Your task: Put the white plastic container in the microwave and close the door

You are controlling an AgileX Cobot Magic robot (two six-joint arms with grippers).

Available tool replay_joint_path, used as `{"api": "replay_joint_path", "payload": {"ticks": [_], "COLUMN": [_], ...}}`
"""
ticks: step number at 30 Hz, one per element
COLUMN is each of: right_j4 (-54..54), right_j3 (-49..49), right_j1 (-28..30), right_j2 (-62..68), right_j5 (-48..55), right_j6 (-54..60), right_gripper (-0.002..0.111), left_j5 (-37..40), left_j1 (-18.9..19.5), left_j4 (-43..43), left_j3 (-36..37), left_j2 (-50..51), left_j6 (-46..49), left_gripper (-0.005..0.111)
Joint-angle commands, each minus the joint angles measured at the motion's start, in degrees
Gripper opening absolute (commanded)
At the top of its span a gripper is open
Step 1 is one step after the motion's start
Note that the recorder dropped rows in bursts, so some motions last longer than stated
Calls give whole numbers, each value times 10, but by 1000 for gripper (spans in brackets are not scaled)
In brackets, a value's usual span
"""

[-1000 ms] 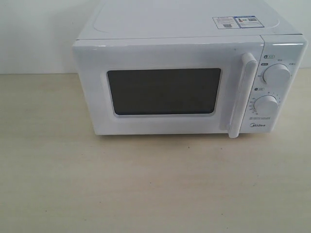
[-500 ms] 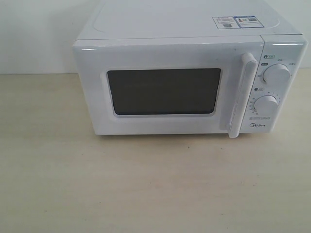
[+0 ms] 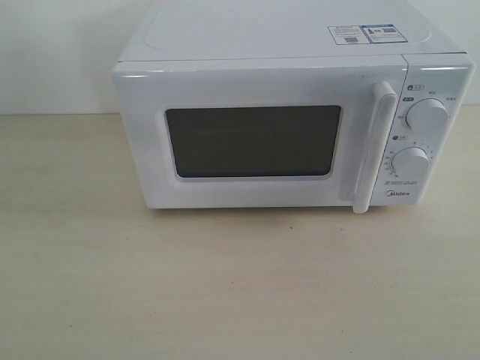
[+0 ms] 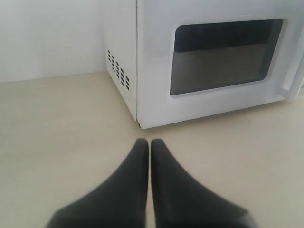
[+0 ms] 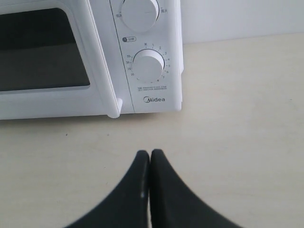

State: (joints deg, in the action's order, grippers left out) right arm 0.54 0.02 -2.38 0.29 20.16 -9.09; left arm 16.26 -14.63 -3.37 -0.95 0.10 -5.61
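2 sets of fingers, left fingers (image 4: 128,190) and right fingers (image 5: 126,190), are pressed closed and empty over the counter (image 3: 225,285), on the near side of the microwave (image 3: 285,45), whose door (image 3: 255,86) is shut.

We see the microwave (image 3: 285,45), a white boxy unit, standing upright on the pale worktop (image 3: 225,285), its front facing the exterior camera. The door (image 3: 259,86) is shut, flush with the body. What lies behind its dark rectangular window (image 3: 253,141) we cannot tell. A long white bar handle (image 3: 373,146) runs vertically along the door's right edge. Right of it sit two round white dials (image 3: 427,116), one above the other, with the "Midea" logo (image 3: 397,196) beneath. Stickers (image 3: 367,34) lie on top.
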Motion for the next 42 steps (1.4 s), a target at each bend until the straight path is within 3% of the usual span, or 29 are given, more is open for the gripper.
{"api": "replay_joint_path", "payload": {"ticks": [1,7,19,42], "right_j4": [-1,-1,-1,-1], "right_j3": [0,0,0,0], "right_j1": [1,1,1,1], "right_j2": [-3,-3,-3,-3], "right_j5": [-1,-1,-1,-1], "right_j6": [2,2,2,2], "right_gripper": [0,0,0,0], "left_j5": [-21,-64,-32,-12], "left_j1": [10,12,61,81], "left_j4": [-12,-36,-36,-33], "left_j3": [3,9,9,9], "left_j2": [-1,-1,-1,-1], "left_j6": [-11,-11,-62,-68], "left_gripper": [4,4,4,4]}}
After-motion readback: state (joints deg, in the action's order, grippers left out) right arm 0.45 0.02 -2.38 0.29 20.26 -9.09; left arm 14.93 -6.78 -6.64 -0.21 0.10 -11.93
